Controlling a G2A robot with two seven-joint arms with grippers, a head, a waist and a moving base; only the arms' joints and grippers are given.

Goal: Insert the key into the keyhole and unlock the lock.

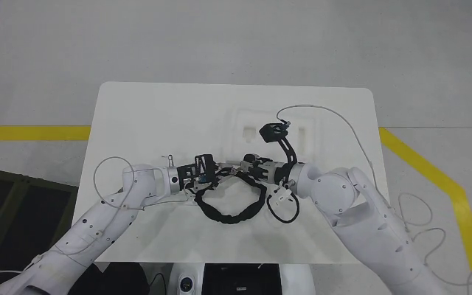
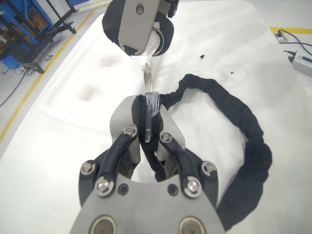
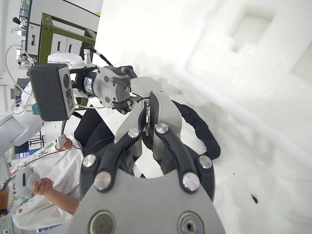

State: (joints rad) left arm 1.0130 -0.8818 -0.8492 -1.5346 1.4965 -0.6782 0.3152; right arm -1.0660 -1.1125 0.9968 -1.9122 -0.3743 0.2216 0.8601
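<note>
The lock is a chrome cylinder [image 2: 153, 99] on a black fabric-sleeved cable [image 2: 246, 127] that loops over the white table [image 1: 133, 110]. My left gripper [image 2: 146, 113] is shut on the lock body, with the keyhole end facing away from it. Opposite, my right gripper [image 2: 148, 47] is shut on the head of a silver key [image 2: 148, 79]. The key's blade is in line with the cylinder and its tip touches the end face; how deep it sits I cannot tell. In the top view the left gripper [image 1: 210, 171] and right gripper [image 1: 247, 168] meet above the cable loop [image 1: 232, 214]. From the right wrist, the key [image 3: 147, 118] sits between my pads.
A white foam tray [image 1: 251, 125] with rectangular recesses lies just beyond the grippers. A thin white cable [image 1: 332, 110] arcs over the table's far right. Small dark specks [image 2: 201, 56] dot the surface. The table's front edge is a little in front of the cable loop.
</note>
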